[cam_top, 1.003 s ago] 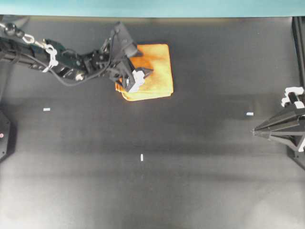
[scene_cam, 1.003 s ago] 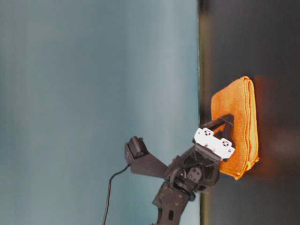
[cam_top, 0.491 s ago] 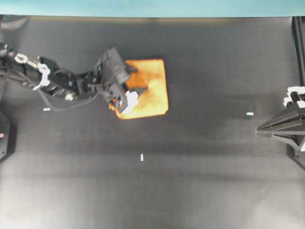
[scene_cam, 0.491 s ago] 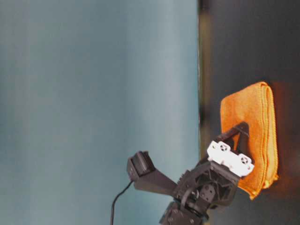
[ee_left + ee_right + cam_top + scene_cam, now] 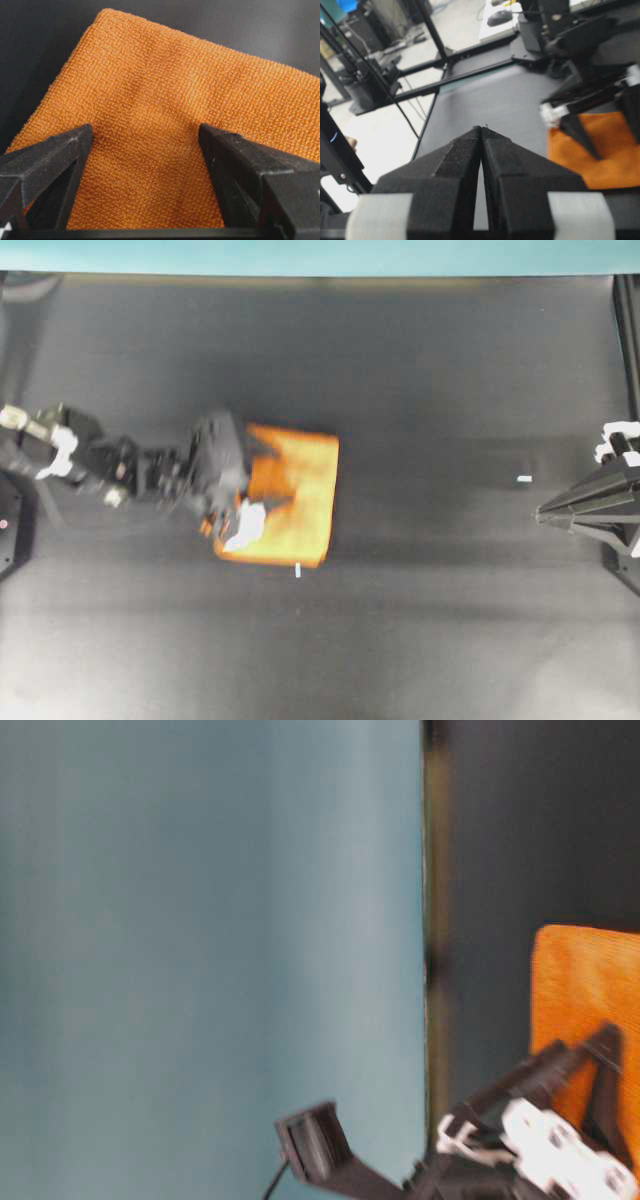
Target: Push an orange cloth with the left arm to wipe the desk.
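Note:
The orange cloth (image 5: 295, 498) lies flat on the black desk (image 5: 430, 620), left of the middle. My left gripper (image 5: 270, 478) reaches in from the left and is open, its two fingertips spread apart and pressing down on the cloth's left half. The left wrist view shows the cloth (image 5: 165, 75) between and under the open left gripper (image 5: 145, 131). The table-level view shows the cloth (image 5: 585, 975) with the left gripper (image 5: 578, 1055) on it. My right gripper (image 5: 537, 515) is shut and empty at the right edge, far from the cloth; its wrist view (image 5: 481, 129) shows the cloth (image 5: 605, 155) beyond it.
A teal strip (image 5: 320, 255) runs along the desk's far edge. Small white tape marks lie at the cloth's near edge (image 5: 298, 571) and to the right (image 5: 524, 479). A black frame post (image 5: 628, 330) stands at the far right.
The left arm has swept towards the near side and slightly left, dragging the cloth with it from the back of the desk to the middle. The right arm has not moved.

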You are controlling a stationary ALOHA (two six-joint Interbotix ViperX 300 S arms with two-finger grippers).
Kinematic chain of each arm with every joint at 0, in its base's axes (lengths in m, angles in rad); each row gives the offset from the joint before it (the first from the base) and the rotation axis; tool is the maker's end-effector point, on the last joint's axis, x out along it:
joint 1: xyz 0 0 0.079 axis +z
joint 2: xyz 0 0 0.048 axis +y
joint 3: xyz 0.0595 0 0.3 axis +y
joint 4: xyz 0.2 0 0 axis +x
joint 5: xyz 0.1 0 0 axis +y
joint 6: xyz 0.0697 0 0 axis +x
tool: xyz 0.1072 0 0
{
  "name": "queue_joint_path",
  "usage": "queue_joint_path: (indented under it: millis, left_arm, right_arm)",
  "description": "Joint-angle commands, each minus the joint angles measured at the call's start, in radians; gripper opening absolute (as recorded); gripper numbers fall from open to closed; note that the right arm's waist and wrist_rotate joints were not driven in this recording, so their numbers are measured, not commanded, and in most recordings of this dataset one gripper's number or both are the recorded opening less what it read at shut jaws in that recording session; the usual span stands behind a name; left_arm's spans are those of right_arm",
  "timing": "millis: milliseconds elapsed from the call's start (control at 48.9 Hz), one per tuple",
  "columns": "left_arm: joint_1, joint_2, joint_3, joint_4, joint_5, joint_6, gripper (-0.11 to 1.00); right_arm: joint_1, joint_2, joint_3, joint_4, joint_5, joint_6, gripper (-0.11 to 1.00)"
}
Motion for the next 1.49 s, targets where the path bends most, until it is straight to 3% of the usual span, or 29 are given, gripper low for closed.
queue_joint_path:
  millis: [0, 327, 941, 1473]
  left_arm:
    - [-0.064, -0.021, 0.014, 0.005, -0.005, -0.008, 0.84]
    - [-0.215, -0.035, 0.032, 0.005, -0.006, -0.061, 0.84]
    - [-0.486, -0.037, 0.017, 0.003, -0.005, -0.095, 0.84]
    - [-0.515, -0.040, 0.003, 0.003, -0.005, -0.097, 0.84]
  right_arm:
    - [0.000, 0.003, -0.008, 0.002, -0.005, 0.000, 0.00]
    - [0.000, -0.002, -0.008, 0.002, -0.006, 0.000, 0.00]
    - [0.000, -0.005, -0.006, 0.002, -0.003, 0.000, 0.00]
    - [0.000, -0.006, -0.006, 0.002, -0.005, 0.000, -0.01]
